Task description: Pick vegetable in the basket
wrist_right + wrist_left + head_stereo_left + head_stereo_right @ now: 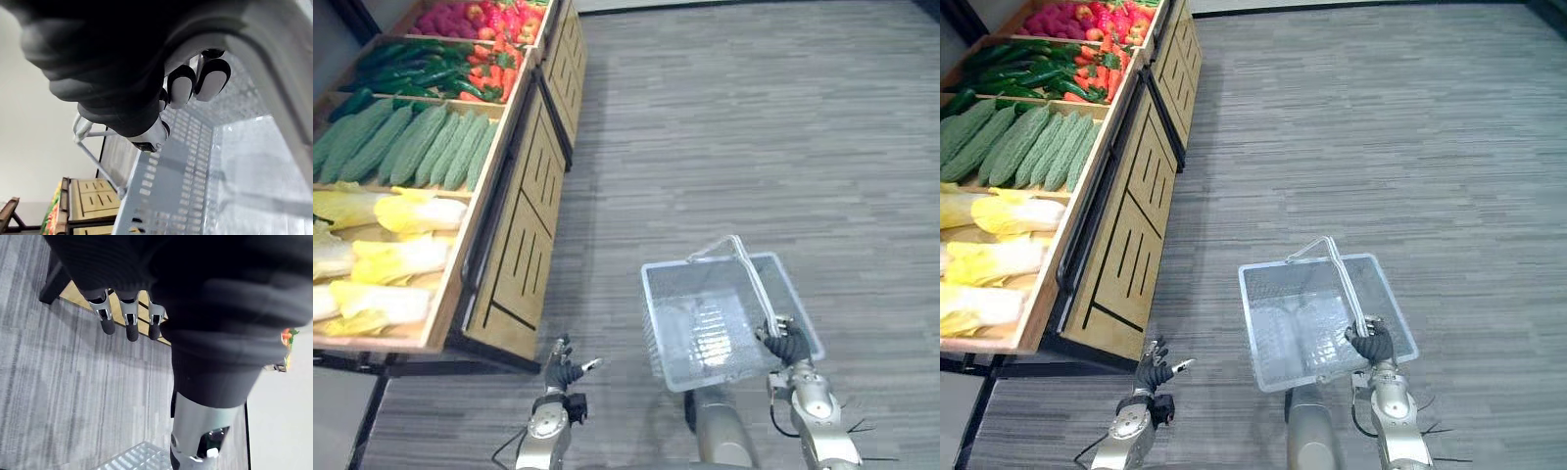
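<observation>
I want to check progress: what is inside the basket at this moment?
No vegetable shows inside the basket; its mesh bottom looks bare. The right hand, curled round the handle, covers a small part at one side, so that part cannot be checked.

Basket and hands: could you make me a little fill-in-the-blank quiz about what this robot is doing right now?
1. The right hand is curled round the basket's ____.
2. Inside, the basket is ____.
3. The left hand holds nothing, its fingers ____.
4. The wooden vegetable stand is on the robot's ____ side.
Missing words: handle; empty; open; left.
</observation>
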Available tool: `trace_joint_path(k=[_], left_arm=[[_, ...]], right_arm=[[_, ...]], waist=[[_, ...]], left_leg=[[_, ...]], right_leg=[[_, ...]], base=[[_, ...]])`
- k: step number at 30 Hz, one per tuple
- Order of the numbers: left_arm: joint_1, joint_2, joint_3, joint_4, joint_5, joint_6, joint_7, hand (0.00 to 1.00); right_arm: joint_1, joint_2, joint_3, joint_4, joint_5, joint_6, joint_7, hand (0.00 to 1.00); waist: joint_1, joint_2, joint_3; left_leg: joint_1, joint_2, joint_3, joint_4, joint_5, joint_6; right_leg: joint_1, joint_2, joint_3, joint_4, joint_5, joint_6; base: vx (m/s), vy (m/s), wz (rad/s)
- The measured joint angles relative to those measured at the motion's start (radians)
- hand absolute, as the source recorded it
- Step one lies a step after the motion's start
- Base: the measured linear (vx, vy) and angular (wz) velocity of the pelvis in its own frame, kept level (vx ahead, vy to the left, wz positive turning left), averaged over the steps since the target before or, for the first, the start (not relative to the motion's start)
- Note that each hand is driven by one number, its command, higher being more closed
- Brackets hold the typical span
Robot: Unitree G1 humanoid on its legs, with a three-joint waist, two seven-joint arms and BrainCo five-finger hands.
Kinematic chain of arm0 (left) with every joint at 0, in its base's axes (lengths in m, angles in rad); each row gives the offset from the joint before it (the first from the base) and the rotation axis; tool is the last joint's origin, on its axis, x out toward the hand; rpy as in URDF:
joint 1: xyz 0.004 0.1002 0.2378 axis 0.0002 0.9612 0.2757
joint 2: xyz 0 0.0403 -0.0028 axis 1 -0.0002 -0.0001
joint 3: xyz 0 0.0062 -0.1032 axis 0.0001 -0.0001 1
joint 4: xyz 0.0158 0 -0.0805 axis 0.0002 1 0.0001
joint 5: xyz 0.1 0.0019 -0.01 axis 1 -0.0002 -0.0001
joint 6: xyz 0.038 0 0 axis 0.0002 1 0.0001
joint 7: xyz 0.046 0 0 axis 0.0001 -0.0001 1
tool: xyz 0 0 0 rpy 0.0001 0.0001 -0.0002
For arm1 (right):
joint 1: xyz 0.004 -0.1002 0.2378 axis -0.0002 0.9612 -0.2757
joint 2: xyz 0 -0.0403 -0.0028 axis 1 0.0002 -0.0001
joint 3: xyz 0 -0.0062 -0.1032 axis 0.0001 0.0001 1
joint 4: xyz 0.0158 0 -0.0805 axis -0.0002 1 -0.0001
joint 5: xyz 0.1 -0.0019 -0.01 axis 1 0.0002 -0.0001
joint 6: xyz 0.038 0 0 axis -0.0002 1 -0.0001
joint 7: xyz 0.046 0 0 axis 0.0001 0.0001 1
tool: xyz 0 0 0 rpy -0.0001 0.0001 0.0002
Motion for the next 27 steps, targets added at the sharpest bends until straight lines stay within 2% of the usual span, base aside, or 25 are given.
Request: trace_joint_path(k=[1, 2, 4, 5, 6, 7, 8, 9, 11, 13, 14, 15, 17, 19, 20, 21, 23, 24, 25, 27], left_arm=[[0.011, 0.000, 0.004, -0.006, 0.000, 0.000, -0.001, 0.00], [0.019, 0.000, 0.006, -0.013, 0.000, 0.000, -0.002, 0.00], [0.028, 0.001, 0.017, -0.015, 0.000, 0.001, -0.003, 0.00], [0.038, 0.004, 0.015, -0.015, 0.000, 0.002, -0.004, 0.00], [0.048, 0.002, 0.015, -0.014, 0.001, 0.003, -0.010, 0.00], [0.050, 0.004, 0.015, -0.013, 0.001, 0.004, -0.018, 0.00], [0.050, 0.018, 0.014, -0.003, 0.001, 0.008, -0.021, 0.00], [0.047, 0.028, 0.016, -0.012, 0.001, 0.008, -0.021, 0.00], [0.046, 0.024, 0.018, -0.015, 0.001, 0.012, -0.023, 0.00], [0.058, 0.010, 0.013, -0.011, 0.002, 0.015, -0.030, 0.00], [0.058, 0.017, 0.013, -0.010, 0.003, 0.015, -0.035, 0.00], [0.056, 0.040, 0.009, -0.005, 0.004, 0.015, -0.040, 0.00], [0.056, 0.050, 0.004, 0.007, 0.005, 0.018, -0.039, 0.00], [0.061, 0.061, 0.008, 0.006, 0.000, 0.021, -0.038, 0.00], [0.061, 0.059, 0.009, 0.002, -0.001, 0.021, -0.037, 0.00], [0.065, 0.056, 0.009, -0.011, -0.001, 0.021, -0.038, 0.00], [0.070, 0.057, 0.008, -0.062, -0.003, 0.020, -0.038, 0.00], [0.079, 0.063, 0.008, -0.097, -0.010, 0.020, -0.036, 0.00], [0.078, 0.041, 0.016, -0.098, -0.016, 0.021, -0.040, 0.00], [0.083, 0.021, 0.014, -0.120, -0.019, 0.020, -0.042, 0.00]], right_arm=[[0.023, 0.010, -0.016, -0.045, 0.000, -0.001, -0.004, 1.00], [0.026, 0.009, -0.027, -0.063, 0.003, -0.003, -0.004, 1.00], [0.012, -0.003, -0.059, -0.067, 0.022, -0.022, -0.004, 1.00], [0.002, -0.005, -0.077, -0.057, 0.037, -0.025, -0.006, 1.00], [0.002, -0.027, -0.099, -0.056, 0.042, -0.025, -0.009, 1.00], [0.003, -0.032, -0.112, -0.050, 0.046, -0.025, -0.010, 1.00], [-0.007, -0.023, -0.124, -0.007, 0.055, -0.025, -0.024, 1.00], [-0.009, -0.021, -0.123, 0.014, 0.058, -0.025, -0.025, 1.00], [-0.022, -0.015, -0.123, 0.044, 0.065, -0.025, -0.025, 1.00], [-0.024, -0.013, -0.125, 0.103, 0.062, -0.015, -0.025, 1.00], [-0.015, -0.011, -0.125, 0.118, 0.054, -0.003, -0.025, 1.00], [-0.001, 0.002, -0.125, 0.137, 0.051, 0.007, -0.023, 1.00], [0.015, 0.010, -0.119, 0.140, 0.049, 0.018, -0.022, 1.00], [0.032, 0.020, -0.118, 0.135, 0.043, 0.021, -0.020, 1.00], [0.043, 0.026, -0.117, 0.126, 0.044, 0.020, -0.019, 1.00], [0.073, 0.044, -0.116, 0.093, 0.044, 0.020, -0.019, 1.00], [0.112, 0.063, -0.116, 0.033, 0.058, 0.020, -0.020, 1.00], [0.135, 0.073, -0.115, 0.007, 0.069, 0.015, -0.022, 1.00], [0.148, 0.063, -0.124, 0.007, 0.078, 0.011, -0.025, 1.00], [0.147, 0.063, -0.140, 0.010, 0.100, 0.013, -0.034, 1.00]], waist=[[0.013, -0.004, -0.001], [0.011, -0.003, -0.002], [0.010, -0.001, -0.002], [0.012, -0.001, -0.002], [0.009, 0.015, -0.007], [0.009, 0.023, -0.010], [0.007, 0.000, -0.022], [0.011, -0.024, -0.035], [0.013, -0.032, -0.034], [0.002, -0.038, -0.028], [-0.002, -0.043, -0.029], [-0.017, -0.055, -0.029], [-0.030, -0.057, -0.029], [-0.021, -0.050, -0.028], [-0.020, -0.047, -0.028], [-0.019, -0.046, -0.028], [-0.020, -0.054, -0.027], [-0.022, -0.085, -0.033], [-0.013, -0.080, -0.031], [0.013, -0.054, -0.046]], left_leg=[[-0.060, 0.007, 0.067, -0.011, -0.031, 0.021], [-0.089, 0.011, 0.100, -0.034, -0.046, 0.028], [-0.169, -0.017, 0.189, -0.201, -0.076, 0.038], [-0.185, -0.054, 0.248, -0.382, -0.059, 0.045], [-0.186, -0.081, 0.310, -0.579, 0.047, 0.048], [-0.191, -0.087, 0.354, -0.638, 0.085, 0.130], [-0.158, -0.126, 0.383, -0.670, 0.084, 0.179], [-0.163, -0.160, 0.386, -0.681, 0.072, 0.196], [-0.173, -0.184, 0.369, -0.630, 0.002, 0.224], [-0.121, -0.231, 0.316, -0.610, -0.061, 0.219], [-0.087, -0.258, 0.274, -0.620, -0.080, 0.222], [-0.051, -0.291, 0.220, -0.633, -0.096, 0.228], [-0.020, -0.304, 0.169, -0.638, -0.104, 0.237], [0.036, -0.306, 0.084, -0.670, -0.105, 0.234], [0.048, -0.302, 0.060, -0.675, -0.105, 0.233], [0.065, -0.294, 0.005, -0.672, -0.106, 0.228], [0.049, -0.277, -0.074, -0.614, -0.135, 0.180], [0.021, -0.281, -0.100, -0.550, -0.173, 0.139], [0.001, -0.243, -0.124, -0.490, -0.224, 0.109], [-0.045, -0.204, -0.141, -0.439, -0.219, 0.090]], right_leg=[[0.073, -0.009, -0.023, -0.068, -0.006, 0.006], [0.096, -0.011, -0.036, -0.093, -0.008, 0.010], [0.149, -0.029, -0.071, -0.132, -0.020, 0.027], [0.180, -0.040, -0.092, -0.141, -0.035, 0.049], [0.207, -0.038, -0.118, -0.139, -0.060, 0.077], [0.222, -0.034, -0.130, -0.137, -0.076, 0.087], [0.249, -0.056, -0.147, -0.138, -0.094, 0.109], [0.248, -0.080, -0.151, -0.143, -0.102, 0.122], [0.263, -0.110, -0.167, -0.111, -0.117, 0.147], [0.224, -0.178, -0.154, 0.157, -0.121, 0.179], [0.166, -0.217, -0.113, 0.335, -0.073, 0.209], [0.078, -0.234, -0.025, 0.563, -0.037, 0.203], [-0.011, -0.211, 0.041, 0.666, -0.114, 0.178], [-0.122, -0.126, 0.115, 0.576, -0.190, 0.128], [-0.138, -0.097, 0.147, 0.532, -0.202, 0.127], [-0.165, -0.035, 0.228, 0.440, -0.208, 0.126], [-0.183, 0.045, 0.369, 0.292, -0.193, 0.122], [-0.176, 0.042, 0.426, 0.197, -0.118, 0.119], [-0.168, 0.039, 0.352, 0.248, -0.106, 0.120], [-0.157, 0.034, 0.260, 0.258, -0.132, 0.093]], base=[[0.54, -0.138, 0.52], [0.38, -0.046, 0.56], [0.32, 0.026, 0.51], [0.37, 0.092, 0.59], [0.39, 0.113, 0.62], [0.40, 0.114, 0.74], [0.41, 0.128, 0.70], [0.41, 0.114, 0.63], [0.46, 0.174, 0.51], [0.42, 0.201, 0.74], [0.39, 0.129, 1.13], [0.38, 0.064, 1.17], [0.29, -0.026, 1.13], [0.37, -0.089, 1.03], [0.42, -0.200, 1.22], [0.34, -0.208, 1.39], [0.32, -0.296, 1.80], [0.33, -0.380, 2.16], [0.25, -0.312, 1.80], [0.20, -0.248, 1.30]])
